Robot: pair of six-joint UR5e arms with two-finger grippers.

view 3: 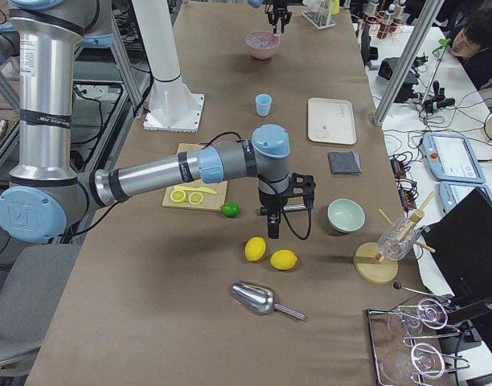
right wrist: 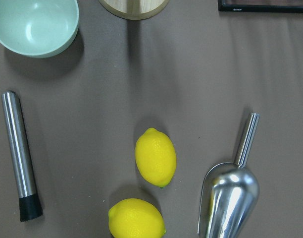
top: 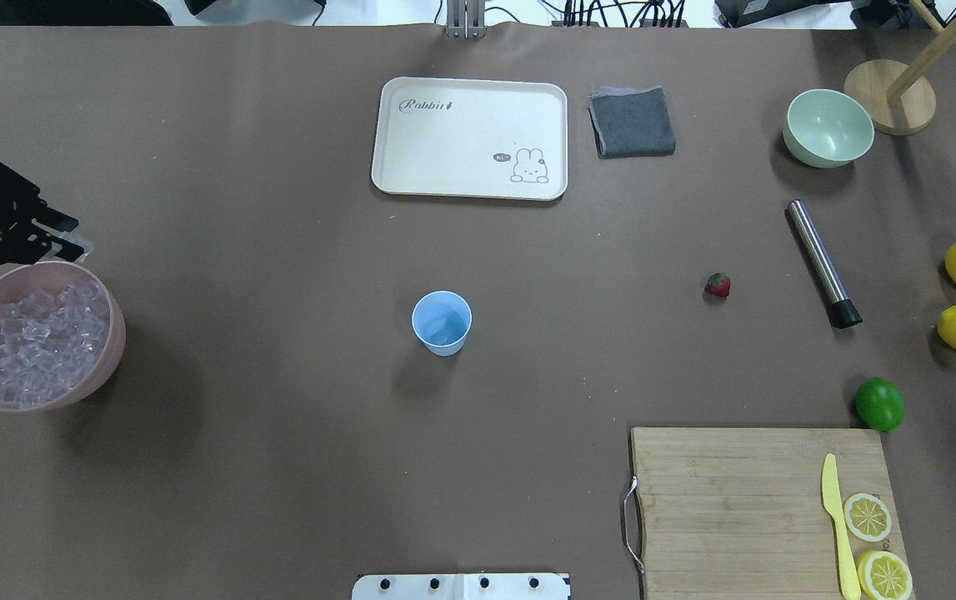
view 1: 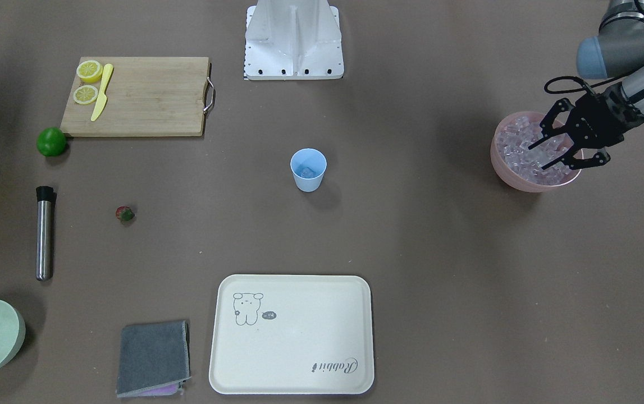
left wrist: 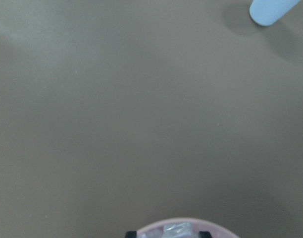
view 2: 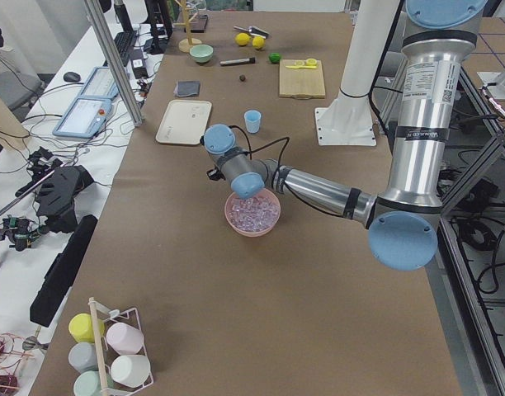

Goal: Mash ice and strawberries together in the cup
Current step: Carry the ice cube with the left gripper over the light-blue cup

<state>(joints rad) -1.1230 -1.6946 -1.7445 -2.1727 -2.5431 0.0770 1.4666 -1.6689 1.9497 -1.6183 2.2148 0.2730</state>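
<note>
Several views catch your left gripper (view 1: 539, 157), its jaws half closed on a piece of ice, over the ice (view 1: 515, 148) in the pink bowl (view 1: 504, 173). Your right gripper (view 3: 272, 225) is wide open. The cup (view 1: 308, 168) stands mid-table, with the strawberry (view 1: 125, 213) well apart from it, near the steel muddler (view 1: 45, 233).
</note>
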